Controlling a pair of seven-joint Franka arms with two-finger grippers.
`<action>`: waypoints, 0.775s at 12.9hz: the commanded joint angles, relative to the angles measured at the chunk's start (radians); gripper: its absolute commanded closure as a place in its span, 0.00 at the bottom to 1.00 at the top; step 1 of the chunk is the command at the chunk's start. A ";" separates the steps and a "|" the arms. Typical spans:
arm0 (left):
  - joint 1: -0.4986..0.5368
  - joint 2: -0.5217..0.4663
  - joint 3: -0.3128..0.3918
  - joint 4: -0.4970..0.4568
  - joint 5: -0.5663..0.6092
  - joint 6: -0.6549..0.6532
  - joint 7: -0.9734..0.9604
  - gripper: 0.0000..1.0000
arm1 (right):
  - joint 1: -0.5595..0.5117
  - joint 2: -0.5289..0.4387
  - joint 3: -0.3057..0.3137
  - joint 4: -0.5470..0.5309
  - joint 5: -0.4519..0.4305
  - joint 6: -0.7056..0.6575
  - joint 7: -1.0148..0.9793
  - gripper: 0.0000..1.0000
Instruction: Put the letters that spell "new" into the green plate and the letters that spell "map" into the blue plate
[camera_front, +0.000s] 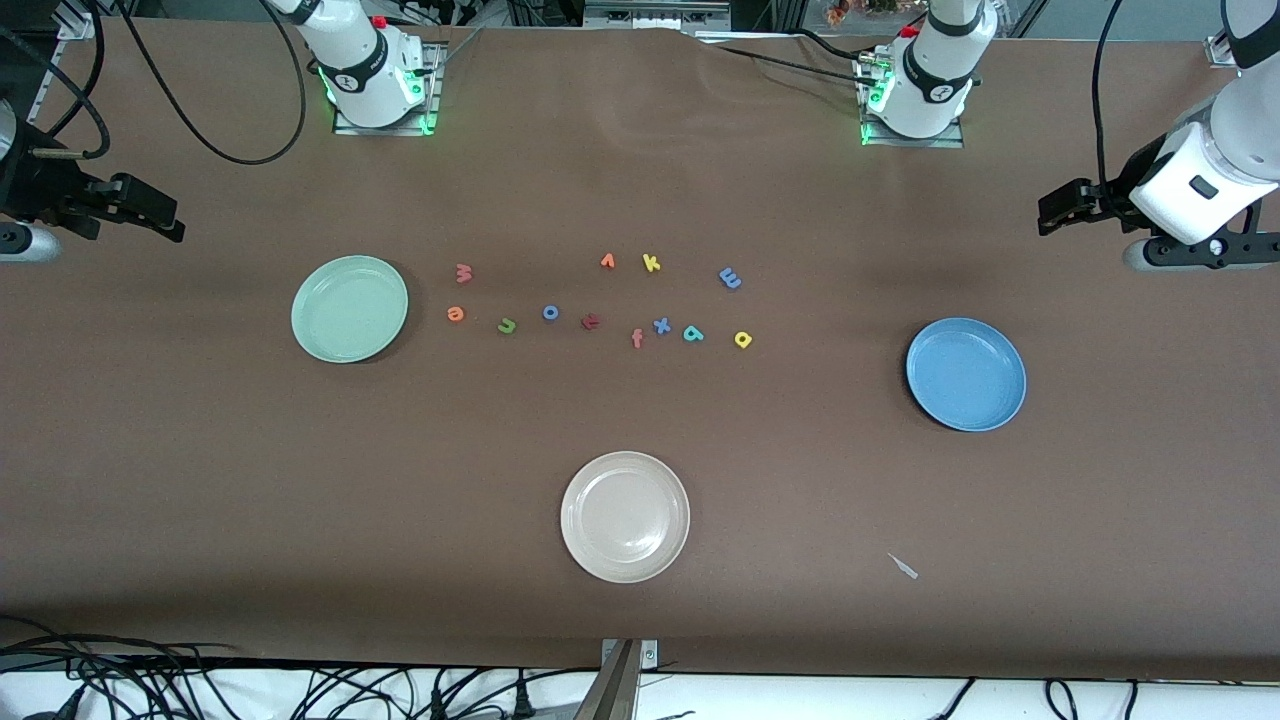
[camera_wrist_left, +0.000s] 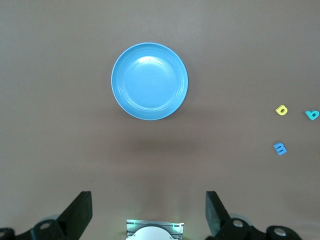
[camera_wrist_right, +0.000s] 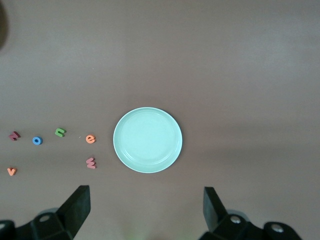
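Observation:
The pale green plate (camera_front: 350, 308) (camera_wrist_right: 147, 140) lies toward the right arm's end of the table, the blue plate (camera_front: 966, 374) (camera_wrist_left: 149, 81) toward the left arm's end. Both are empty. Between them lie the salmon w (camera_front: 463, 272) (camera_wrist_right: 91, 162), orange e (camera_front: 456, 314) (camera_wrist_right: 90, 139), green n (camera_front: 507, 325) (camera_wrist_right: 60, 132), blue m (camera_front: 730, 278) (camera_wrist_left: 280, 148), teal p (camera_front: 693, 334) (camera_wrist_left: 312, 115) and yellow a (camera_front: 743, 339) (camera_wrist_left: 281, 110). My left gripper (camera_front: 1062, 208) (camera_wrist_left: 149, 215) hangs open and empty over the table's edge by the blue plate. My right gripper (camera_front: 145, 208) (camera_wrist_right: 146, 212) hangs open and empty by the green plate.
A beige plate (camera_front: 625, 516) sits nearer the front camera, midway along the table. Mixed in with the task letters are a blue o (camera_front: 550, 312), dark red t (camera_front: 591, 321), orange f (camera_front: 637, 339), blue x (camera_front: 661, 324), orange v (camera_front: 607, 261) and yellow k (camera_front: 651, 263). A small white scrap (camera_front: 903, 566) lies near the front edge.

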 joint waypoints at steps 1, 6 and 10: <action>0.000 -0.014 0.003 -0.014 -0.023 0.013 0.023 0.00 | -0.005 0.000 -0.001 0.008 0.018 -0.014 0.013 0.00; 0.000 -0.014 0.003 -0.015 -0.023 0.013 0.023 0.00 | -0.004 0.000 0.007 0.008 0.018 -0.014 0.013 0.00; 0.000 -0.014 0.001 -0.015 -0.023 0.013 0.021 0.00 | -0.002 0.000 0.005 0.010 0.018 -0.014 0.013 0.00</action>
